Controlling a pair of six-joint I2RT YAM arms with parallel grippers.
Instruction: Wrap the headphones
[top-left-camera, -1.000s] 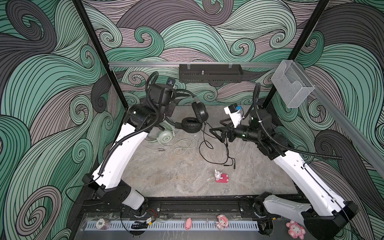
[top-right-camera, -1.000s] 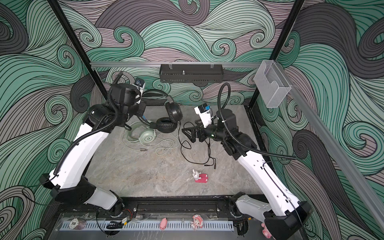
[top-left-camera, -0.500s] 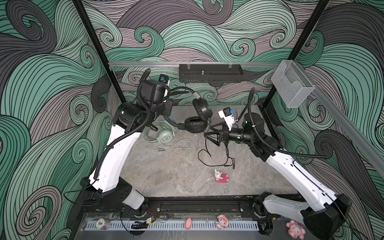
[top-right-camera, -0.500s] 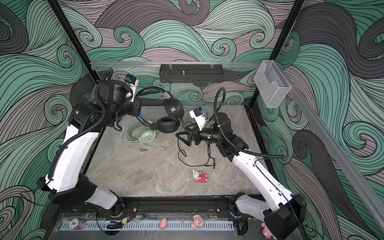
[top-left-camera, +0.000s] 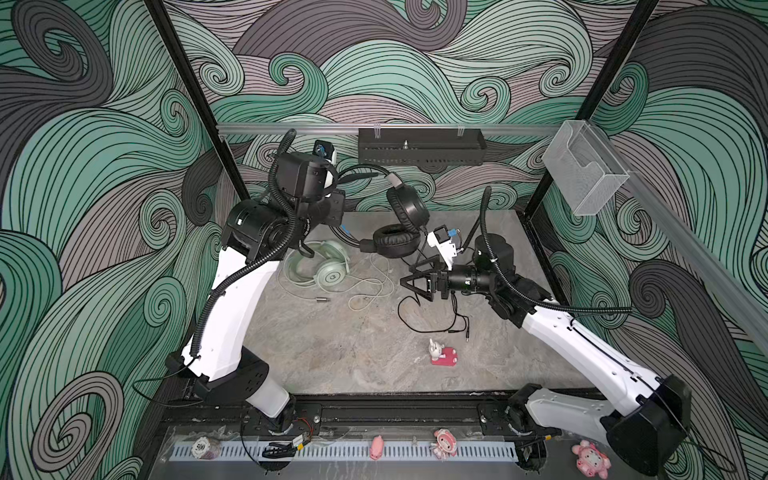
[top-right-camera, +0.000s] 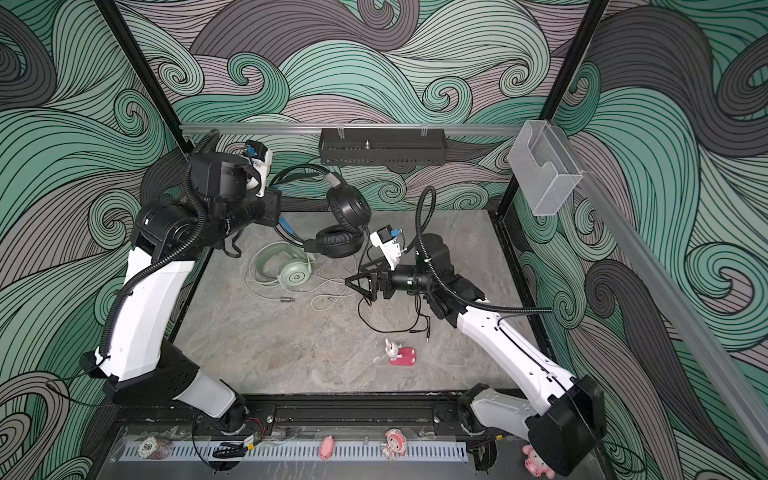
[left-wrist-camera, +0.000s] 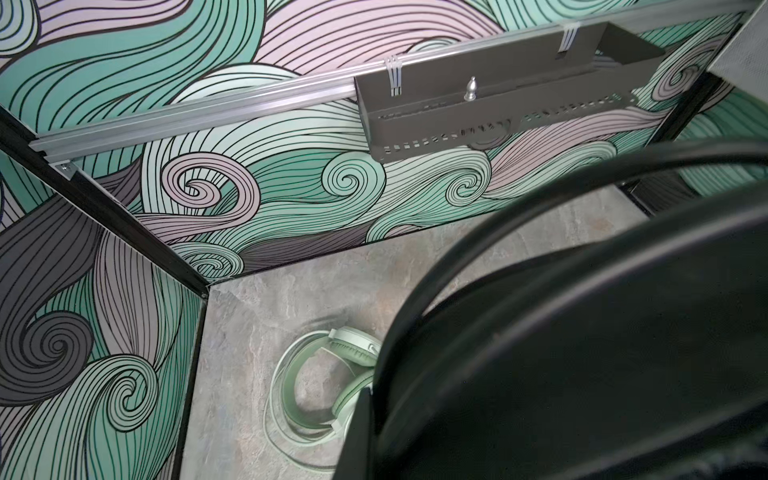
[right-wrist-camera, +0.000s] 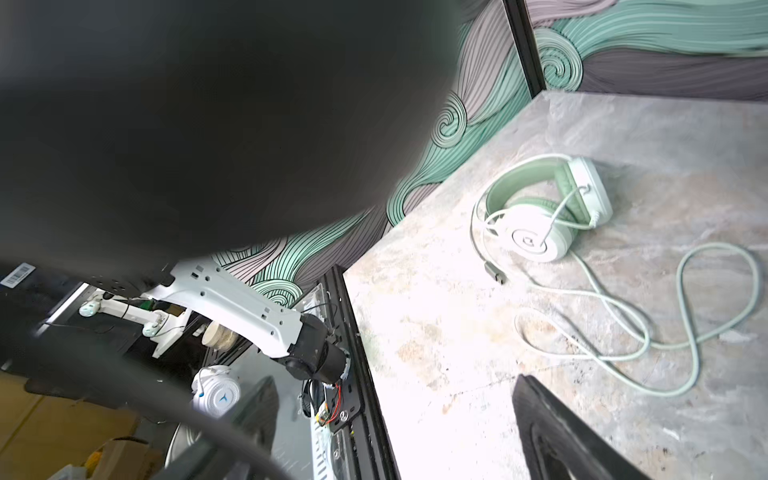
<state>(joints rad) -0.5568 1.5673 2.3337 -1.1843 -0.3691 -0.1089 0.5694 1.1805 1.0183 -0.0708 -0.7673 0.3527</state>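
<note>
Headphones, black, hang from clamped left pincer; right pincer apart beside their cable.

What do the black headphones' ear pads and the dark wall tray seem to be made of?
The ear pads: probably soft leatherette over foam, matte; puffy rounded ring. The dark wall tray: likely thin sheet metal, matte brown-grey paint; sharp folds, punched slots.

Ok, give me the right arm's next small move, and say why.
Probably close the right gripper on the black cable. The left gripper holds the black headphones up by the headband, their cable trails loose onto the table, and the right jaws stand open beside the hanging stretch.
</note>
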